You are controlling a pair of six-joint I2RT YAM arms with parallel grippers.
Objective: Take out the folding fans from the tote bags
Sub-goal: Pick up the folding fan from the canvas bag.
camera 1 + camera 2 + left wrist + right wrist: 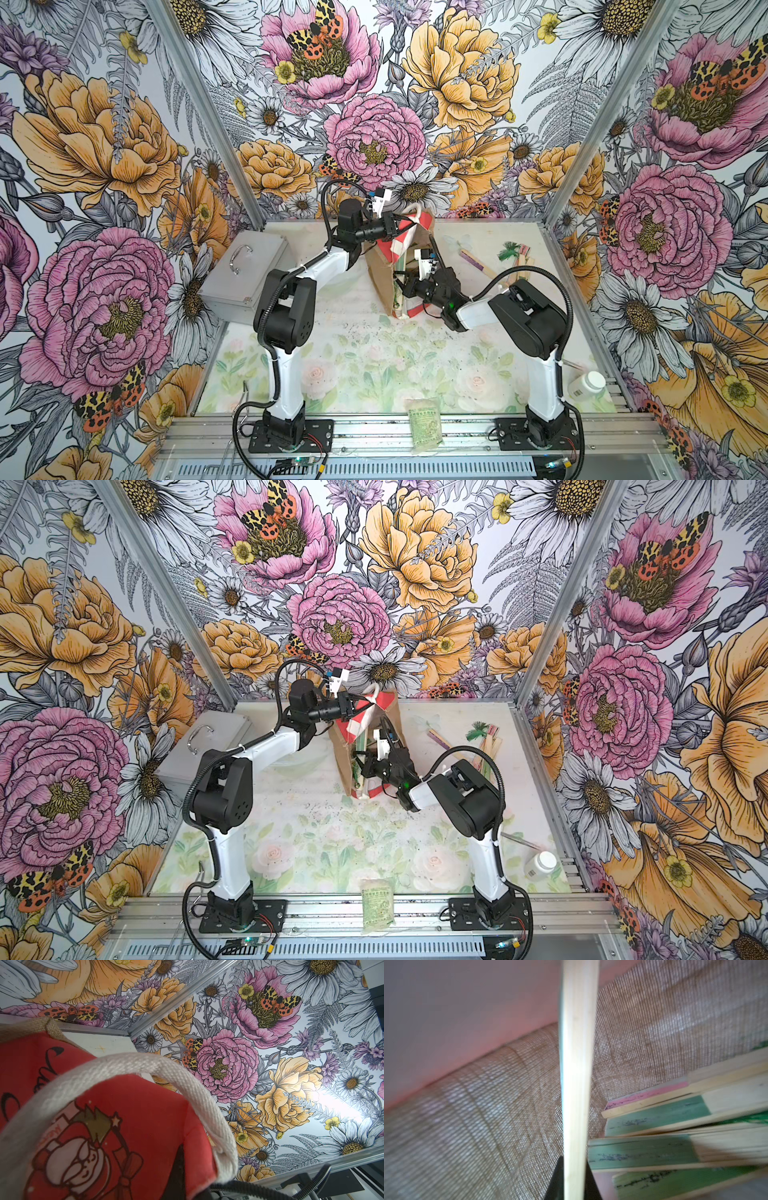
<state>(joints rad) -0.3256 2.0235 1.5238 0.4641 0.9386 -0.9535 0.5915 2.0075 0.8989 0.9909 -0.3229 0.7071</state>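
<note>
- Fan (577, 1064) pull-out from bag (384, 266) looks like the step. Draw it lengthwise, straight out the mouth & slow, so the tip doesn't snag burlap or drag the rest w/ it.
- Left side should pin the bag w/ mouth wide during the pull. Then lay the fan on the counter (374, 361) by the ones already out.
- Right jaws: clamped on that pale rib inside the bag. Rib sits betw. the two dark tips in the right wrist view.
- Left jaws: together, pinching bag's top edge by the white handle (145, 1064).
- Other fans (654, 1118): green & pink ones stacked inside the bag, just beside the held one. Loose fans (478, 262) lie on the counter, right of the bag.
</note>
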